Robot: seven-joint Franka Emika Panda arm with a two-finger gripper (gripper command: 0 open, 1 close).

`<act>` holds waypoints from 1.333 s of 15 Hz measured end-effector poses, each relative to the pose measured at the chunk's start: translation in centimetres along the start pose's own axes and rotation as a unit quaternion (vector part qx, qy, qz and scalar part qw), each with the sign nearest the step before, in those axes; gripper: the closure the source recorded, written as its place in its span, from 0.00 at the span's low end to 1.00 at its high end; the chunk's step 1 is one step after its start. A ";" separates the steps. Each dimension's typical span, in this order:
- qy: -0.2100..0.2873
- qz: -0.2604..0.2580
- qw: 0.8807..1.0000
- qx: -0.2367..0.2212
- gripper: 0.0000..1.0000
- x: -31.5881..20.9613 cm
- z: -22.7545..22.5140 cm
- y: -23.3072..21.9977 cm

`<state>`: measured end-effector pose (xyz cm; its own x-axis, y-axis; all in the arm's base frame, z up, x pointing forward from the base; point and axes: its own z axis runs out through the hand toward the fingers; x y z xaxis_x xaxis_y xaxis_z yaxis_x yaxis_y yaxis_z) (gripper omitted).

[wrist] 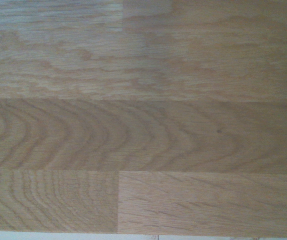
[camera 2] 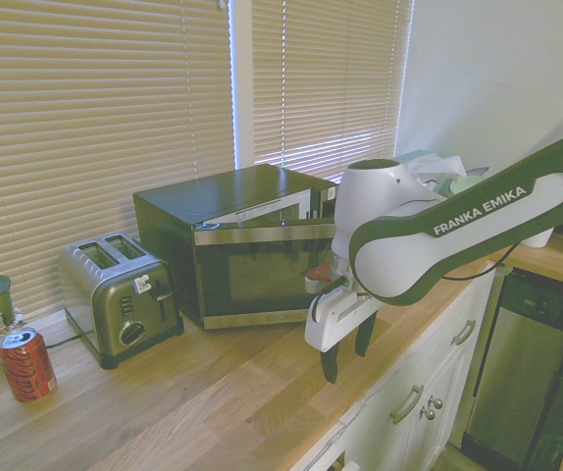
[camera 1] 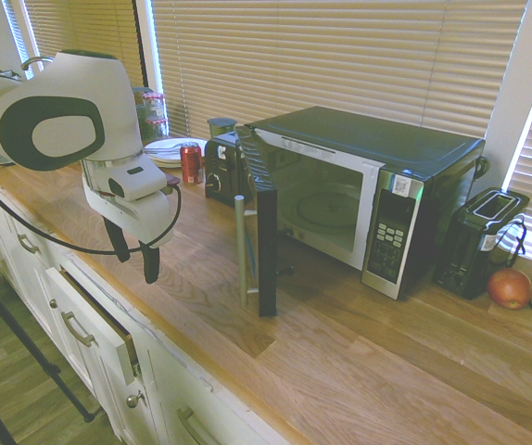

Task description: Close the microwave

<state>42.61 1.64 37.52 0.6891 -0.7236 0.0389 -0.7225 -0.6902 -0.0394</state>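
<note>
**Ana:** Since the door (camera 1: 264,250) stands swung out toward the counter's front edge, I'd say closing has not begun. The microwave (camera 1: 377,185) sits at the back of the wooden counter (camera 1: 359,371), against the blinds, and its cavity is plainly exposed.

**Ben:** Agreed. The gripper (camera 1: 133,252) hangs over the counter near the front edge, beside the door but well apart from it, touching nothing. Its two fingers point down and are spread, with nothing between them.

**Ana:** So the whole job is left, by my reckoning: get to the outer face of the door and push it shut until it latches.

**Ben:** What do the views give you separately?

**Ana:** The first exterior view shows the door edge-on with its silver bar handle (camera 1: 241,250), the button panel (camera 1: 388,234), a black toaster (camera 1: 477,236) and a reddish fruit (camera 1: 509,287) on one side, and a red can (camera 1: 192,163) with a small black appliance (camera 1: 221,159) on the other.

**Ben:** The second exterior view shows the microwave (camera 2: 225,235) from the other side, where the arm hides the door's free edge. It shows the small appliance again, as a silver toaster (camera 2: 120,294), and the same red can (camera 2: 26,364). The wrist view shows only bare wood grain (wrist: 143,130).
</note>
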 end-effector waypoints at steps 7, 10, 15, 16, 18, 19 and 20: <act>0.005 -0.001 1.000 0.004 0.00 0.1 0.0 -0.1; 0.024 0.004 0.999 0.022 0.00 0.8 -0.1 -0.4; 0.068 0.010 0.997 0.046 0.00 3.2 -1.7 -0.9; 0.074 0.009 0.996 0.050 0.00 3.4 -2.4 -1.2; 0.089 0.005 0.994 0.058 0.00 3.3 -3.7 -1.8; 0.096 0.004 0.993 0.061 0.00 3.4 -4.4 -2.0; 0.105 0.004 0.992 0.065 0.00 3.5 -5.2 -2.2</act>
<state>46.30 0.61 42.94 0.6472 -0.7223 0.2440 -0.7049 -0.6888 -0.1691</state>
